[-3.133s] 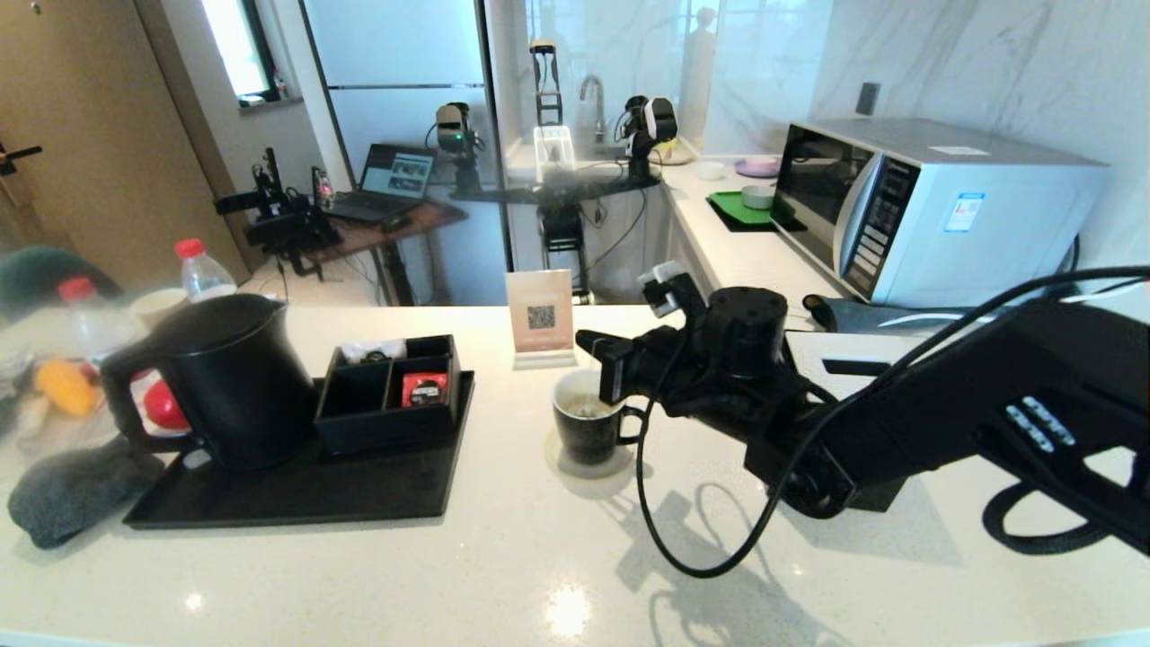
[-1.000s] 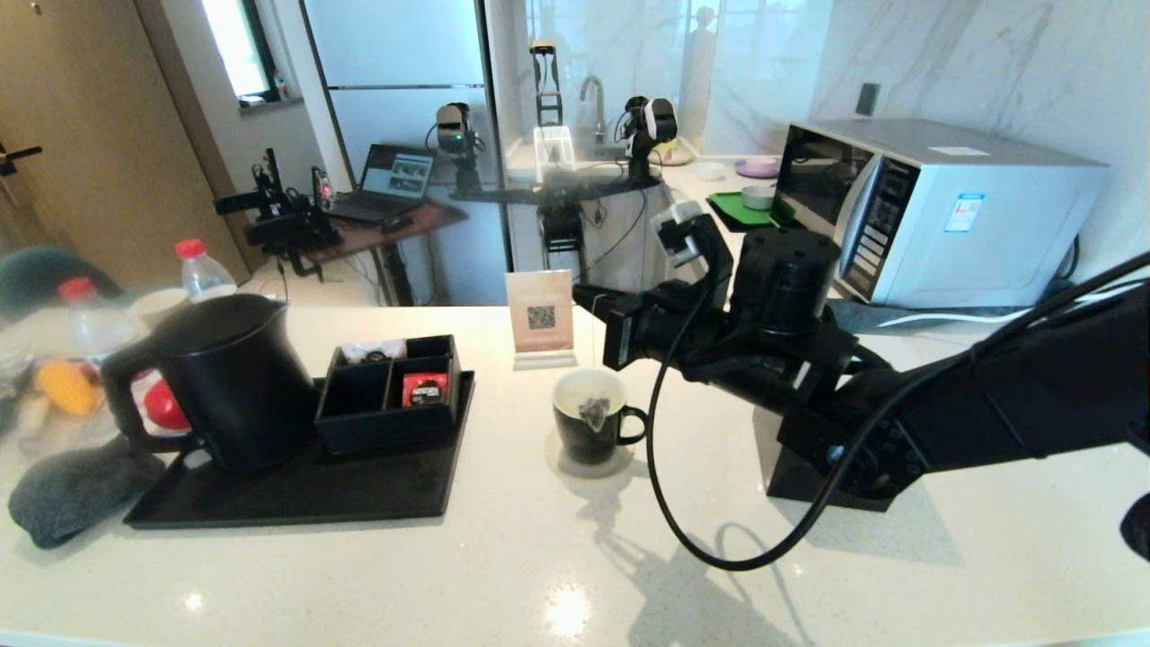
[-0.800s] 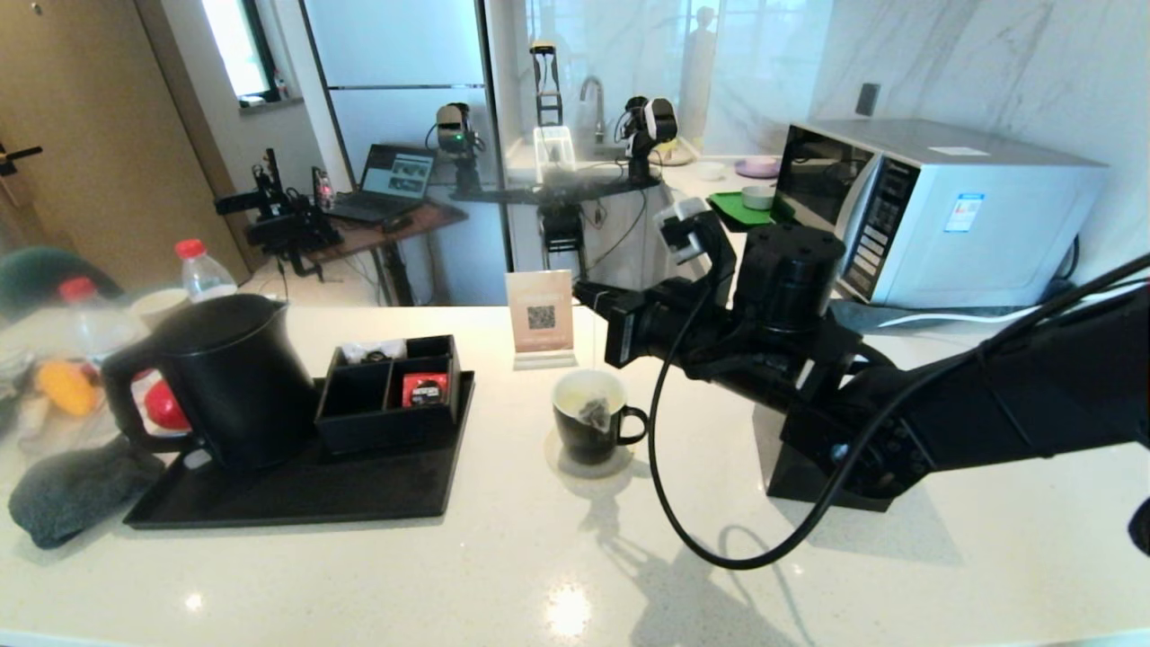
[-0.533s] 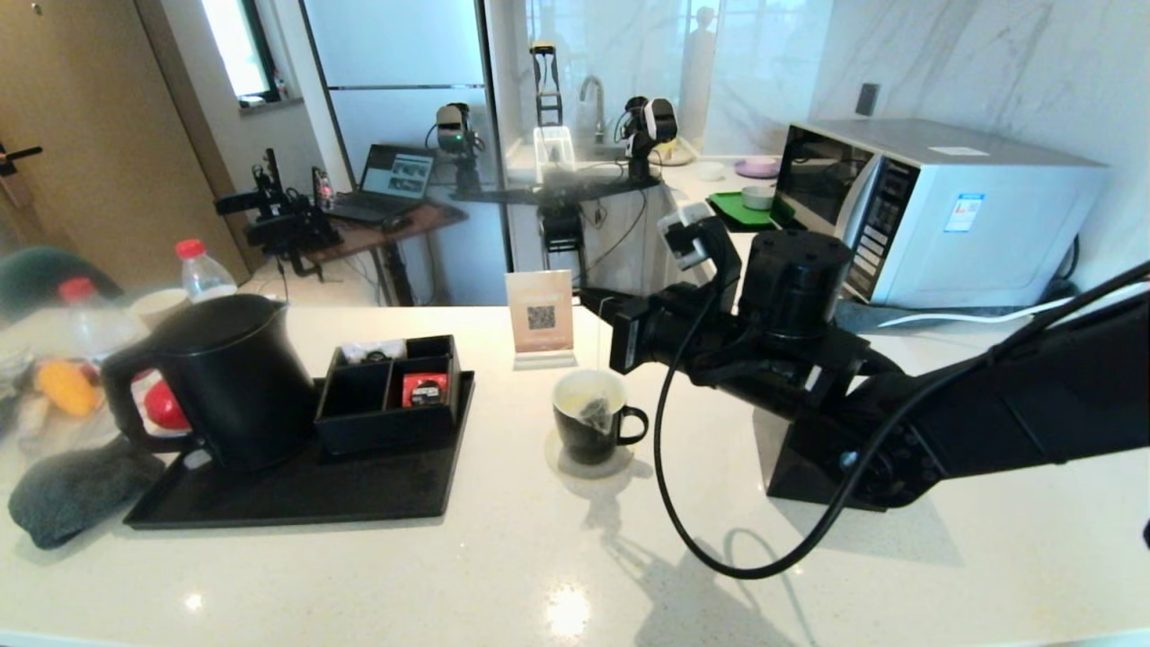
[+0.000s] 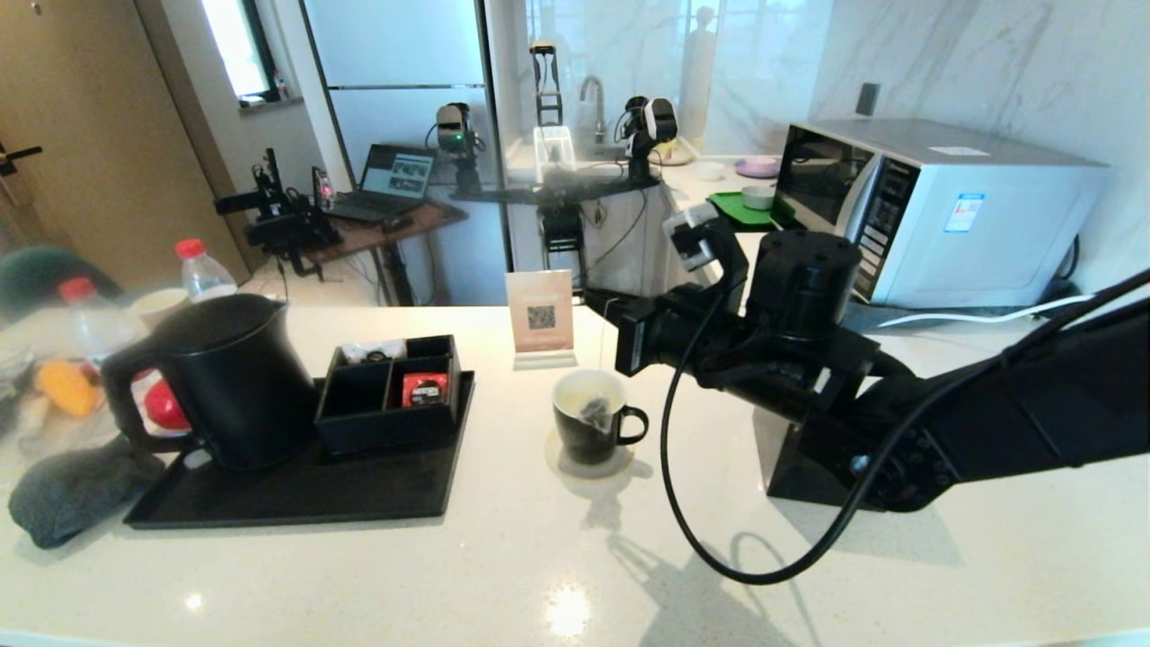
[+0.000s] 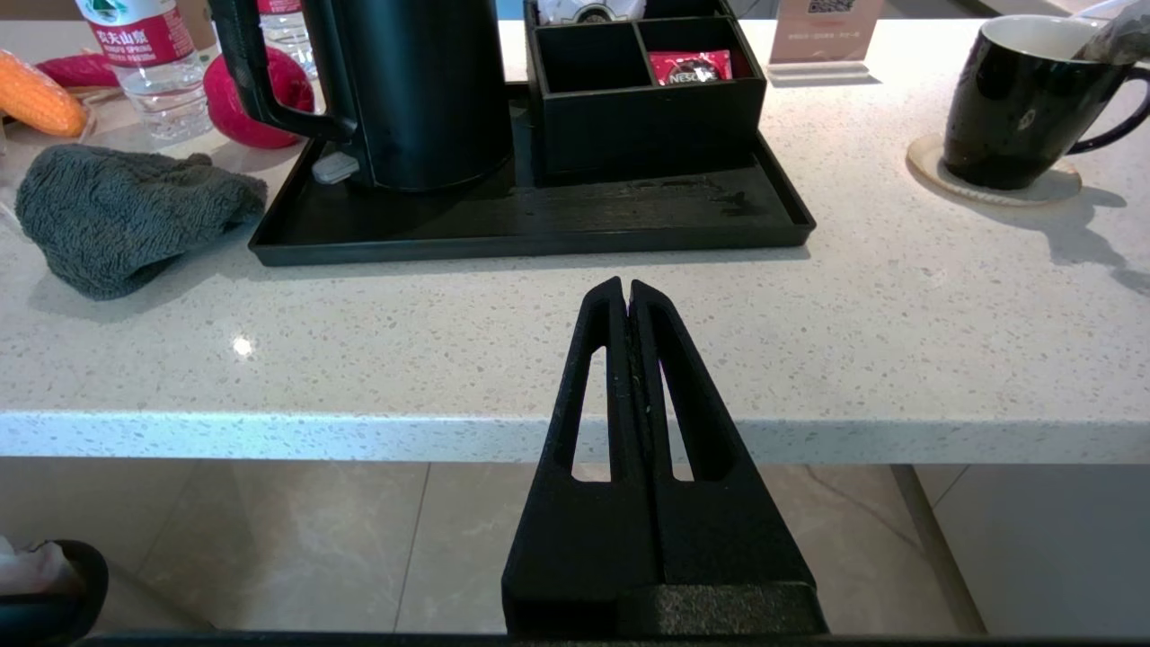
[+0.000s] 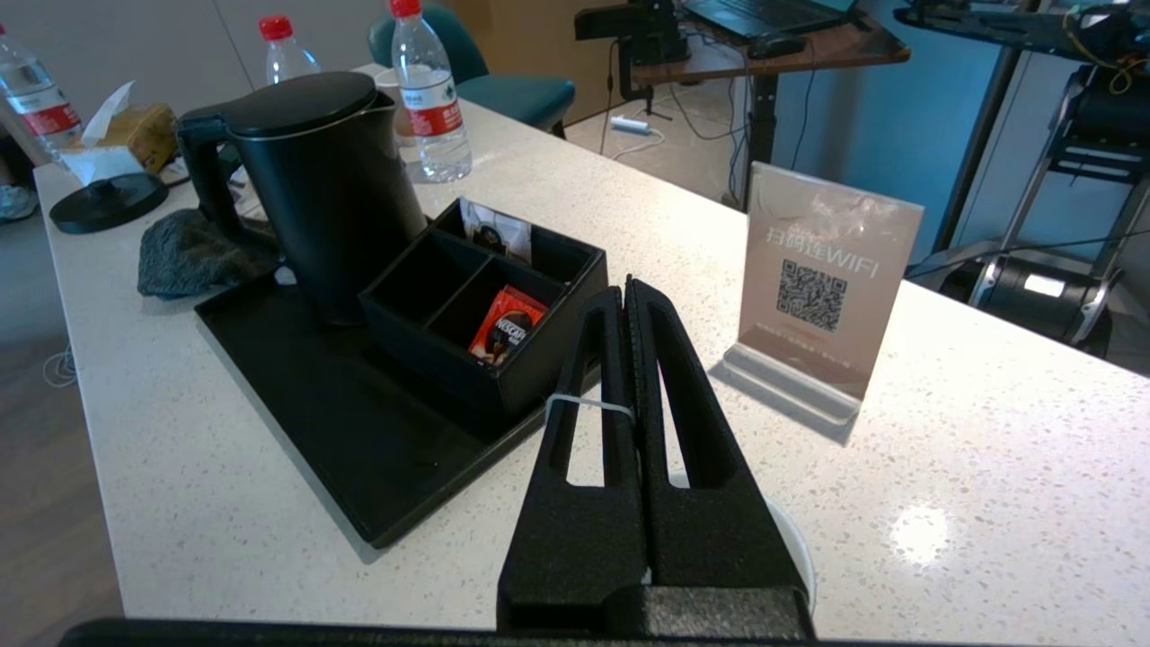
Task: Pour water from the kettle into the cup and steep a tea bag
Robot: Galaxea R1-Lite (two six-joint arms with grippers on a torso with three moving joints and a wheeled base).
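The black kettle stands on the left of a black tray, lid on, handle turned to the left. The black cup with a cream inside sits on a round coaster at the counter's middle. My right gripper hovers above the cup, shut on the thin white string. The tea bag hangs from that string in the cup's mouth, its lower part below the rim. My left gripper is shut and empty, parked low at the counter's front edge; the head view does not show it.
The black tray also carries a compartment box with a red packet. A QR sign stands behind the cup. A grey cloth, bottles and fruit lie far left; a microwave at the back right.
My right gripper rose from cup height and lifted the tea bag by its string. Over the last second it drifted slightly right while the bag stayed in the cup's mouth.
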